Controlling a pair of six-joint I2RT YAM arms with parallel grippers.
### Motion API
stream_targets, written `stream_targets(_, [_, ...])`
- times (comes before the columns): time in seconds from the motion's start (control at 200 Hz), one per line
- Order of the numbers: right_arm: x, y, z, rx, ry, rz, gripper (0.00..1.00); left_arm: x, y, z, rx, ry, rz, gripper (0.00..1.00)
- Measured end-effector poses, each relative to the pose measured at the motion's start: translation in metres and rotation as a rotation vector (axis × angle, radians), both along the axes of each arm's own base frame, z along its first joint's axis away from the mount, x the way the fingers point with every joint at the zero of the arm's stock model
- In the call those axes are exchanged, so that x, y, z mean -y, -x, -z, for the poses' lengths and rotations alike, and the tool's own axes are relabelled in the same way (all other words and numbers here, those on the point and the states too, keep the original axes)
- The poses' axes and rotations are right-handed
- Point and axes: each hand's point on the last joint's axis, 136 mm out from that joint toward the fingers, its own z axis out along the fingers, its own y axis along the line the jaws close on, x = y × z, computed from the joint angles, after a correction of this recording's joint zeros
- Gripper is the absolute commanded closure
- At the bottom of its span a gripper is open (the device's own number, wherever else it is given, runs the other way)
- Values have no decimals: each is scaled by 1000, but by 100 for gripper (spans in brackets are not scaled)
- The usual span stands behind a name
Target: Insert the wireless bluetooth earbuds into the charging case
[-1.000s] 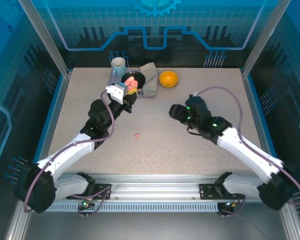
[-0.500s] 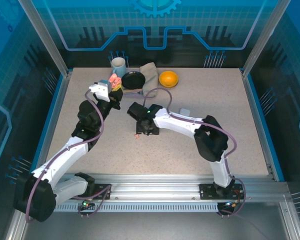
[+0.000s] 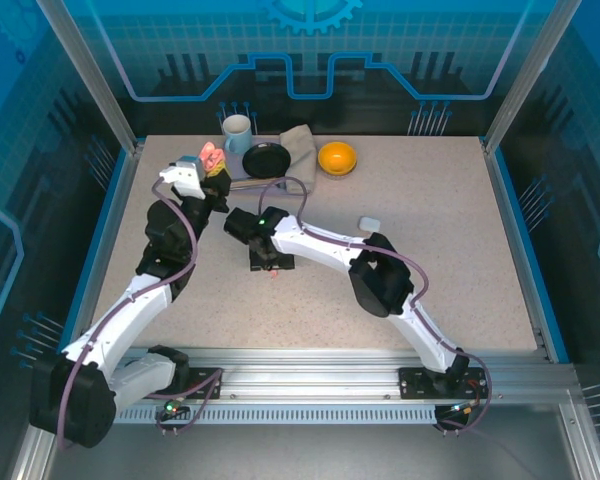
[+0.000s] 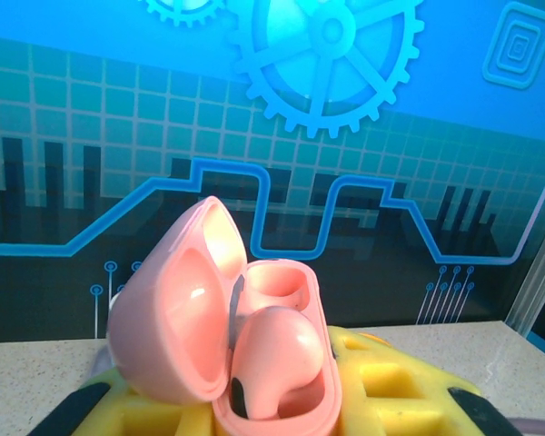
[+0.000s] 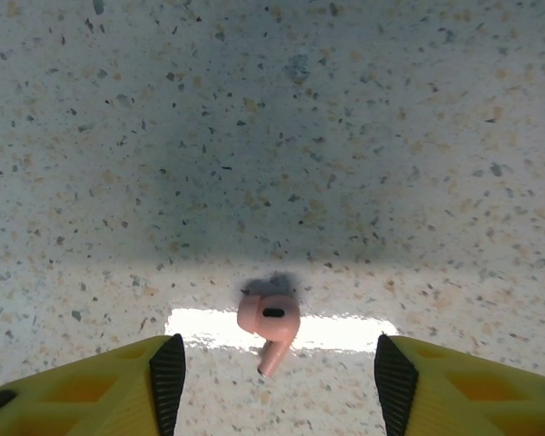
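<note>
Pinching the pink charging case, the left pincer is pressed together on its base, yellow fingers under it. Left wrist view: lid swung open to the left, one salmon-pink earbud seated in the near well, the well behind it bare. The top view gives none of that, only a pink speck of case at the left pincer, raised just left of the black dish.

Right pincer: spread. Right wrist view: a second pink earbud lies on the speckled tabletop between the two black-padded fingers, touching neither, stem pointing toward the camera, shadow behind it. Top view: right pincer low over the loose earbud, nearer the arm bases than the black dish and well apart from it.

Outward, top view: mug just behind and left of the dish; grey cloth against its right side; orange bowl further right; a small white case right of the dish and nearer, alone on the tabletop.
</note>
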Motion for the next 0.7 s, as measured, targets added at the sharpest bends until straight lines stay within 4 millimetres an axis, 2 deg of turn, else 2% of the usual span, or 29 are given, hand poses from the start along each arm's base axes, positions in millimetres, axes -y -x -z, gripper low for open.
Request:
stream_targets(0.315, [2,1,28,-45,68,0,45,-6,2,0,5,14,-12,100])
stream_targets(0.7, [2,2,30,-47,76,6,55,-8,2,7,-5,33,-15,100])
